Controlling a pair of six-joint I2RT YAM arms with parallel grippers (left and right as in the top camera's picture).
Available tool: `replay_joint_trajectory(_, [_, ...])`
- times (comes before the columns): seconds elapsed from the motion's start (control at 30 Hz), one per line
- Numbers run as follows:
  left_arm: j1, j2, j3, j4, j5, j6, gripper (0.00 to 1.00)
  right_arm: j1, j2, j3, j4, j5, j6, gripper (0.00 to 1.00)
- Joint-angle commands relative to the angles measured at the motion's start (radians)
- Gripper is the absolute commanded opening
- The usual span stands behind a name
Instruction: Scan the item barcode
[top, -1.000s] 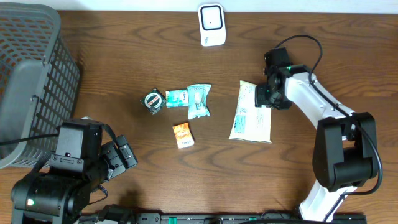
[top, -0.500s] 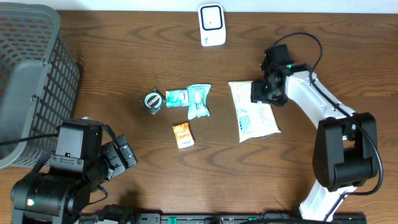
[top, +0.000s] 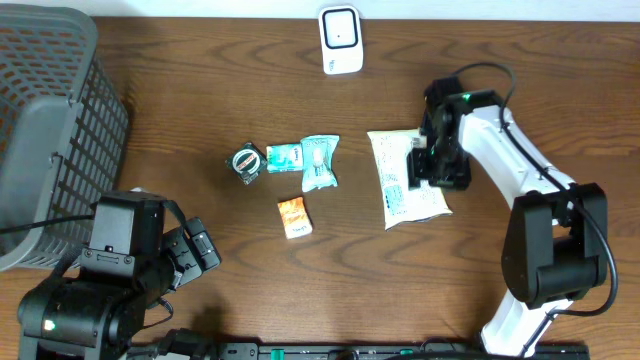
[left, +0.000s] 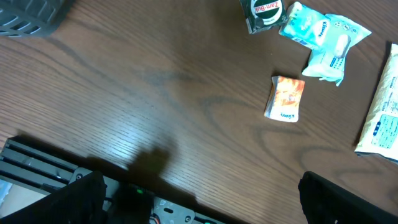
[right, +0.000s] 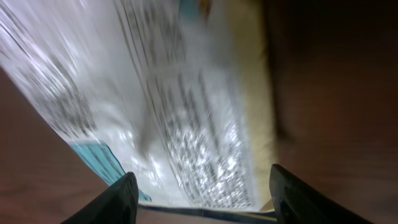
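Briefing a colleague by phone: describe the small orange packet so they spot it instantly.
From the grey mesh basket at far left, look right to the small items in the middle. The orange packet lies just robot-side of the teal packets, apart from them. It is the only orange thing, far smaller than the white pouch to its right.

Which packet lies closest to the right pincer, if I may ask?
The large white packet: the right pincer sits over it, while the teal packets and orange packet lie farther left.
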Motion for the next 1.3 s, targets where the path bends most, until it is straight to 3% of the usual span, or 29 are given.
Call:
replay_joint_trajectory(0.0, [0.000,-0.001,-0.001,-0.003,-0.005,-0.005,0.97,0.021,-0.011,-0.056,0.015,-0.037,-0.021,0.63])
replay_joint_trajectory(0.37, [0.000,-0.001,-0.001,-0.003,-0.005,-0.005,0.97,0.053,-0.011,-0.103,0.140,-0.044,-0.013,0.66])
replay_joint_trajectory(0.67, [0.000,-0.001,-0.001,-0.003,-0.005,-0.005,0.98,0.042,-0.012,0.129,-0.023,-0.040,-0.030,0.67])
replay_joint_trajectory(0.8, [0.000,-0.001,-0.001,-0.003,-0.005,-0.005,0.97,0.042,-0.012,0.193,-0.026,-0.041,-0.028,0.62])
replay_joint_trajectory(0.97, [0.000,-0.001,-0.001,-0.003,-0.005,-0.005,0.98,0.044,-0.012,0.177,0.061,-0.039,-0.028,0.50])
replay_joint_trajectory(1.27, [0.000,-0.001,-0.001,-0.003,-0.005,-0.005,0.98,0.043,-0.011,0.010,0.420,0.055,-0.021,0.50])
